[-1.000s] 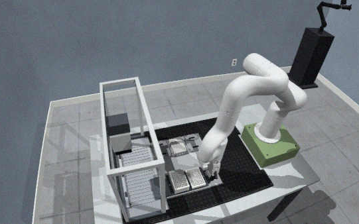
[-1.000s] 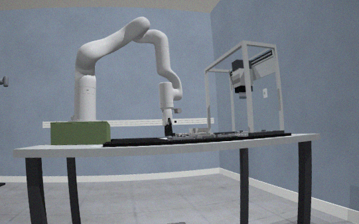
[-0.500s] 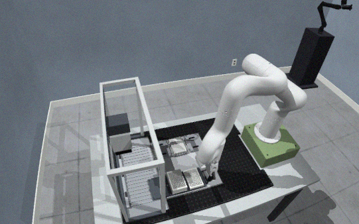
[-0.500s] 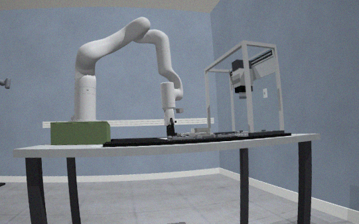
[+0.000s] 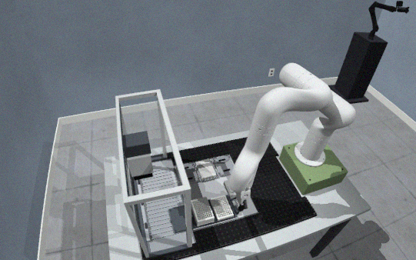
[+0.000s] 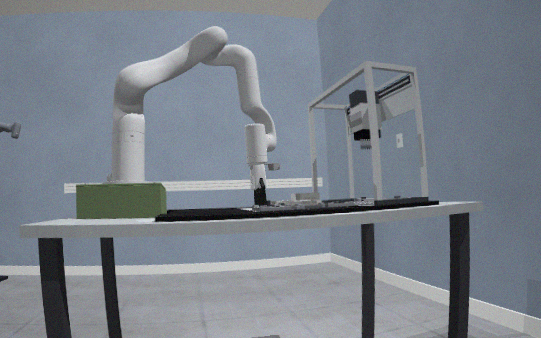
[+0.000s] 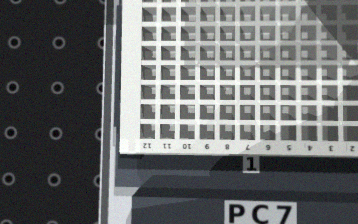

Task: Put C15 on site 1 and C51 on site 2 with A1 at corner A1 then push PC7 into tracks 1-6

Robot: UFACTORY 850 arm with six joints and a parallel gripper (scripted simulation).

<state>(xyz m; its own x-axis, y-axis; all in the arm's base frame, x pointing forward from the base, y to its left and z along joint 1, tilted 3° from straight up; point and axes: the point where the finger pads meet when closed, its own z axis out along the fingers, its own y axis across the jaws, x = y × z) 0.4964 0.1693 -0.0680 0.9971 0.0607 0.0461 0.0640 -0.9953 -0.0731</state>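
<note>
Hand (image 5: pixel 241 205) fingers unseen beside PC7 (image 7: pixel 260 213)

A white-topped table (image 5: pixel 338 215) on dark legs carries a black perforated mat (image 5: pixel 284 200), a green block (image 5: pixel 315 175) under the arm's foot, and, on the mat, a white open frame (image 5: pixel 158 194) and grey trays.
</note>
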